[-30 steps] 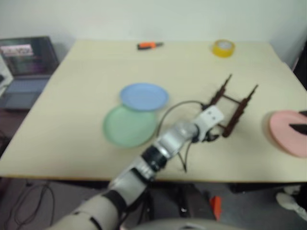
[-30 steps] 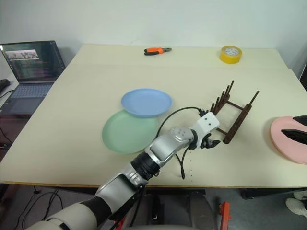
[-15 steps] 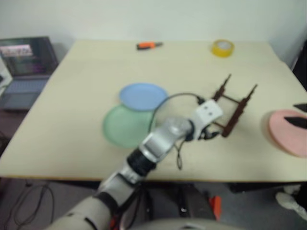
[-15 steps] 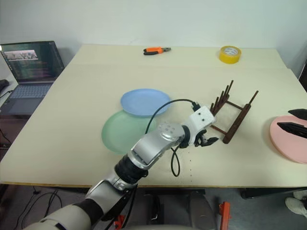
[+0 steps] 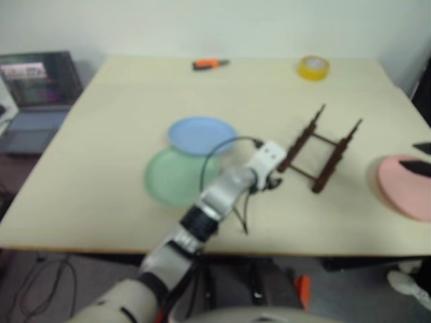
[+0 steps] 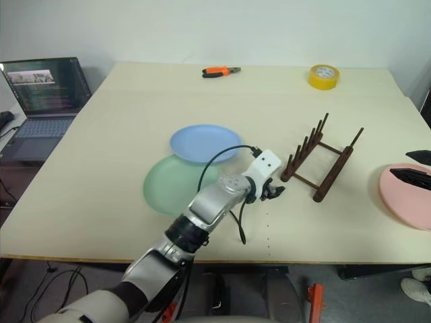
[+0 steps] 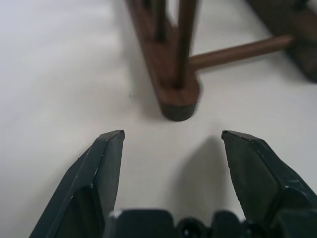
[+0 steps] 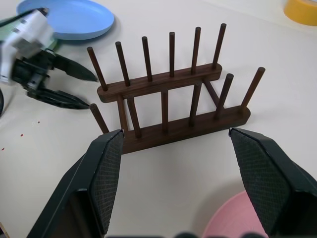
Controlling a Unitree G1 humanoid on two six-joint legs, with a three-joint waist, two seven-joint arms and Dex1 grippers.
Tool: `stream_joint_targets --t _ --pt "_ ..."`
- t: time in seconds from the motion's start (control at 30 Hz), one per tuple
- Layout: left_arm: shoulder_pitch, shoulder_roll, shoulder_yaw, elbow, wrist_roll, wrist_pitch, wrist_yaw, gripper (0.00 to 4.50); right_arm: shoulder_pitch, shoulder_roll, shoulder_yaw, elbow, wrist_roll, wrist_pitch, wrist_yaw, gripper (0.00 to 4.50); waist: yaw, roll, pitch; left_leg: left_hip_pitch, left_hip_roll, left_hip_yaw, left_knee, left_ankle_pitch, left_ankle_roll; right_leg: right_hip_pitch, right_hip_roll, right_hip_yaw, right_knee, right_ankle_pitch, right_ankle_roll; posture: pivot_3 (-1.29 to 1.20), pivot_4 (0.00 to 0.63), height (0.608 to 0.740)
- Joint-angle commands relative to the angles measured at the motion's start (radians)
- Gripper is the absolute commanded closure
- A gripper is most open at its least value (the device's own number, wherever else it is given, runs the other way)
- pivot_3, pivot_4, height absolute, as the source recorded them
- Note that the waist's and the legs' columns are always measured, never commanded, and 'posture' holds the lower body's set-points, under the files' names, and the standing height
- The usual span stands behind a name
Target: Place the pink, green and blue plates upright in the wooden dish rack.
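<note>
The wooden dish rack stands empty right of the table's centre. Its near rail end lies just beyond my left gripper, which is open, low over the table and holding nothing. The blue plate lies flat at centre, its near edge overlapping the green plate. The pink plate lies flat at the table's right edge. My right gripper hovers open above it, facing the rack side on.
A yellow tape roll and orange-handled pliers lie at the table's far edge. An open laptop sits off the table's left side. The left arm's black cable loops above the wrist.
My left gripper has drawn back to the left, off the rack's near end, still open. The rack and plates have not moved. The right gripper has barely shifted.
</note>
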Motion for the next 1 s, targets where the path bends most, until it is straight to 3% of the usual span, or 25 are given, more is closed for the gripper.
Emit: stream_joint_targets --t 0.03,0.53,0.63,0.83,1.0 --pt "-0.057 -0.044 0.037 0.081 0.023 -0.082 0.023 1.04 0.01 -0.024 -0.06 -0.036 0.01 -0.008 0.001 0.81 0.001 0.0 0.0 0.0 0.0 0.0 0.0 0.0 0.0 0.0 0.0 0.0 0.0 0.0 0.0 0.0 0.15 0.74" --pt "-0.14 -0.137 0.093 0.4 0.033 -0.281 0.05 1.04 0.081 0.001 -0.112 -0.092 0.021 0.012 -0.022 0.81 -0.003 0.0 0.0 0.002 -0.001 -0.001 0.001 0.0 0.0 0.002 0.0 0.0 0.0 0.0 0.001 0.0 0.15 0.74" --pt "-0.167 -0.138 0.106 0.459 0.031 -0.328 0.047 1.62 0.076 0.011 -0.099 -0.102 0.024 0.013 -0.036 0.77 -0.004 0.0 0.0 0.002 -0.001 -0.002 0.001 0.0 0.0 0.002 0.0 0.0 0.0 0.0 0.001 0.0 0.15 0.74" --pt "-0.186 -0.109 0.119 0.492 0.03 -0.374 0.017 3.52 0.074 0.026 -0.093 -0.117 0.028 0.016 -0.052 0.77 -0.005 0.0 0.0 0.002 -0.001 -0.003 0.0 0.0 0.0 0.002 0.001 -0.001 0.0 0.0 0.001 0.0 0.15 0.74" --pt "-0.196 -0.065 0.115 0.488 0.042 -0.4 -0.038 3.51 0.06 0.036 -0.078 -0.108 0.027 0.008 -0.06 0.77 -0.005 -0.001 0.0 0.001 -0.001 -0.003 0.0 0.0 0.0 0.002 0.002 -0.001 -0.001 0.0 0.001 0.0 0.15 0.74"
